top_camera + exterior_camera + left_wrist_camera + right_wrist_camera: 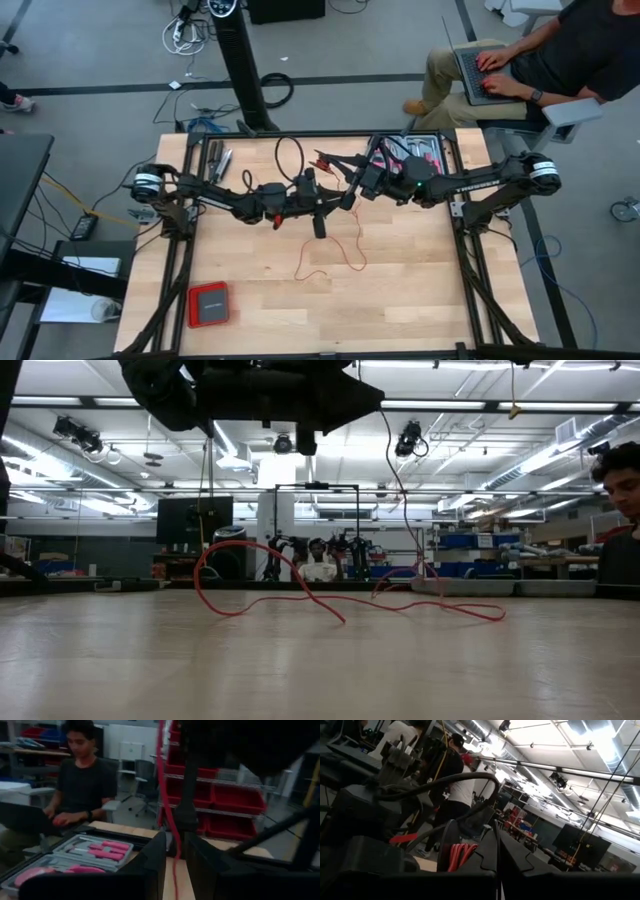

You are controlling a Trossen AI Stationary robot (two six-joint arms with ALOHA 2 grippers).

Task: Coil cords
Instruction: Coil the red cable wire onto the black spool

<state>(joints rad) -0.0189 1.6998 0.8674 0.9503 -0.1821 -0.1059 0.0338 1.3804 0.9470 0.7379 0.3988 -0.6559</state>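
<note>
The thin red cord (330,258) lies in slack loops at the centre of the high view, rising to the grippers; it looks light and limp. The left gripper (174,865) has it between part-closed fingers, not yet pinched. The right gripper (496,851) is closed, apparently on a small red coil; take new slack close beside that.

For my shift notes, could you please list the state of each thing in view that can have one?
red cord: partly coiled, partly loose on the table, partly lifted between both arms.
left gripper: fingers part open around the red cord.
right gripper: shut on bundled red cord loops.
tool tray: open, tools inside.
laptop: open on a person's lap.
</note>
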